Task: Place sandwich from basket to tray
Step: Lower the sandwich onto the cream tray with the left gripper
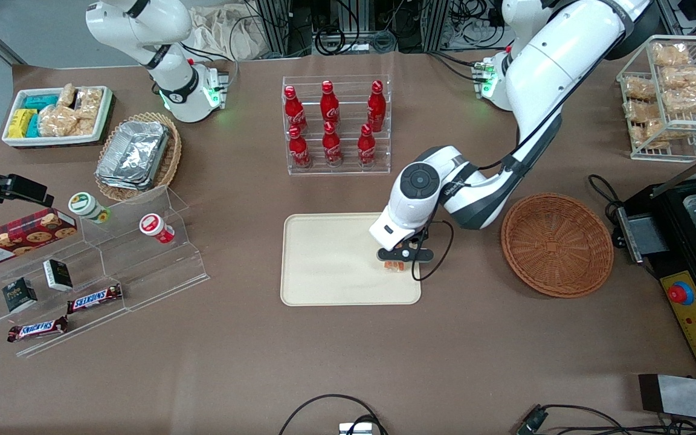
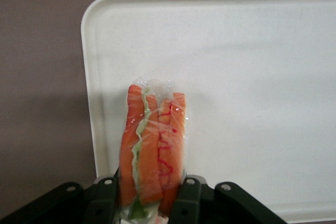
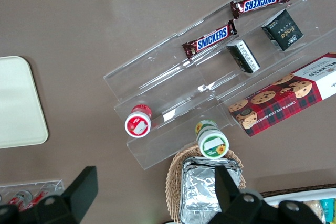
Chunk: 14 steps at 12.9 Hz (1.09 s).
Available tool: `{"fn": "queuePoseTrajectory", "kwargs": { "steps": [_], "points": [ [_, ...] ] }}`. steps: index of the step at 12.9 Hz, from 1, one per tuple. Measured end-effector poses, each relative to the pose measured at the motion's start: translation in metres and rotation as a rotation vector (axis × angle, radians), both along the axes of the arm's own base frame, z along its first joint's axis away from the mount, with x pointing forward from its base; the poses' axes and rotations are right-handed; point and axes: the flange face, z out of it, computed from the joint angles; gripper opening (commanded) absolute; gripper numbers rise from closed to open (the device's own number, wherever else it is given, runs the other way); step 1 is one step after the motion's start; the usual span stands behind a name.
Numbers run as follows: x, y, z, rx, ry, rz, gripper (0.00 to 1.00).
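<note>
Brown table (image 1: 336, 362) is pretty crowded on my feed, with a rack of red cola bottles (image 1: 333, 124) farther from the front camera than the tray (image 1: 324, 260). My left gripper (image 1: 397, 261) is down over the tray's end nearest the basket (image 1: 556, 243), and its fingers (image 2: 105, 203) are pinching the sandwich (image 2: 152, 145). The sandwich is wrapped in clear film, cut edge showing orange, green and a bit of red, and it sits over the cream tray close to the rim. The wicker basket has nothing in it, sitting just beside the tray toward the working arm's end.
</note>
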Motion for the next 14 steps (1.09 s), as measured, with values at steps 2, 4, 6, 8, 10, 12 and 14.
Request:
{"fn": "queuePoseTrajectory", "kwargs": {
  "steps": [2,4,6,8,10,12,14],
  "points": [
    [-0.004,-0.004,-0.004,0.001,0.006,-0.006,0.37],
    [-0.005,-0.005,-0.007,0.007,0.005,0.001,0.37],
    [-0.005,-0.005,-0.012,0.025,-0.011,0.018,0.37],
    [-0.005,-0.006,-0.016,0.038,-0.025,0.029,0.39],
    [-0.004,-0.007,-0.016,0.037,-0.027,0.035,0.66],
    [-0.004,-0.007,-0.017,0.038,-0.028,0.037,0.71],
    [-0.002,-0.005,-0.017,0.039,-0.029,0.043,0.71]
  ]
}}
